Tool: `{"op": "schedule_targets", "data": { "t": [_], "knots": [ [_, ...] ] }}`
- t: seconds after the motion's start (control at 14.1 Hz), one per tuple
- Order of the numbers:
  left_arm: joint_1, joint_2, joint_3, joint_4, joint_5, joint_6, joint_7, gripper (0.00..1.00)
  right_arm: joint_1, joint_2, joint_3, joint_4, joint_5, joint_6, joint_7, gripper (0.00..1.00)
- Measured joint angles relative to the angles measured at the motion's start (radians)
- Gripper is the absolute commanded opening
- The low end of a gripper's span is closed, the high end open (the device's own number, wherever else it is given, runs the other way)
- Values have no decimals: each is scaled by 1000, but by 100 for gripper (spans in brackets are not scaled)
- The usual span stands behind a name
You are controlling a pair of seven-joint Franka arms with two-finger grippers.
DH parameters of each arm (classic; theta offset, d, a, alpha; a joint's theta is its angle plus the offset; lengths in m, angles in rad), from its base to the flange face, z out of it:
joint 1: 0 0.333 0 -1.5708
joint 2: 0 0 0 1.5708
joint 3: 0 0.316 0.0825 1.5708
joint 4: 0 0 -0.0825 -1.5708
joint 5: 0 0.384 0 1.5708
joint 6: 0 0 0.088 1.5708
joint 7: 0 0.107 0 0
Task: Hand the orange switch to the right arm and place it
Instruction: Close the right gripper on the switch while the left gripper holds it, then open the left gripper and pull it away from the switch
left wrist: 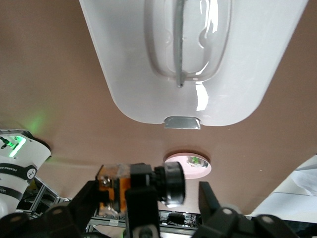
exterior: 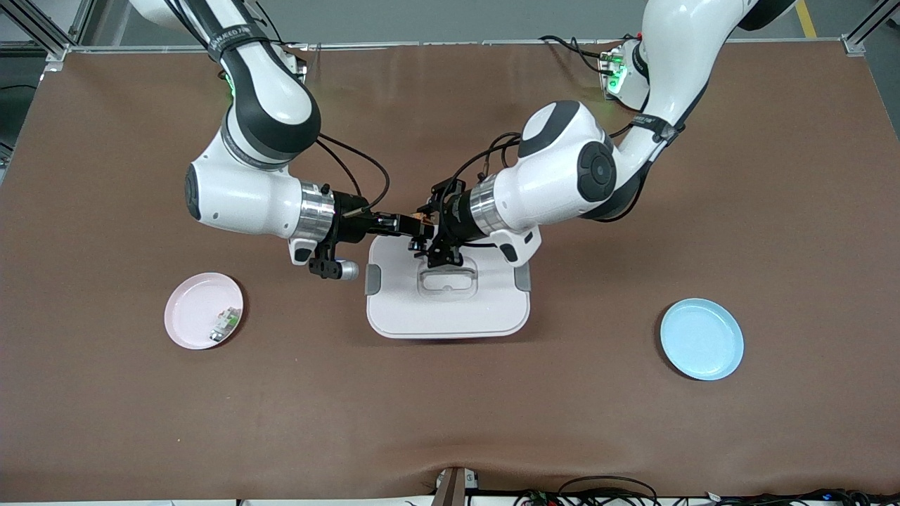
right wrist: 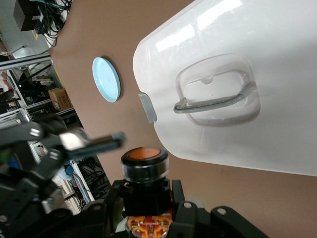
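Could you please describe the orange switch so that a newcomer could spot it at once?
Find the white lidded box mid-table. Above its edge farthest from the front camera, the left gripper and right gripper meet around the orange switch, a tiny black cylinder with an orange cap.

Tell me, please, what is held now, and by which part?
The right tool grips the orange switch by its black body, below the cap. The left tool is open beside it.

The table [exterior: 105, 422] wears a matt brown cloth, faintly rippled at its near edge. The white lid [exterior: 485, 309] is glossy plastic with grey clips. Both plates, pink [exterior: 186, 313] and blue [exterior: 703, 344], look like smooth plastic. The switch [right wrist: 144, 163] has a shiny orange cap.
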Motion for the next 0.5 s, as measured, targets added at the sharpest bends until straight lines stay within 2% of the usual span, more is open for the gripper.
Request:
{"op": "schedule_targets", "data": {
  "t": [0.28, 0.5],
  "knots": [
    [29, -21, 1, 15, 73, -5, 1, 100, -1, 0, -3, 0, -1, -1, 2, 0],
    [51, -39, 2, 15, 208, -76, 4, 100, -30, -2, -7, 2, -42, -58, -4, 0]
  ]
}}
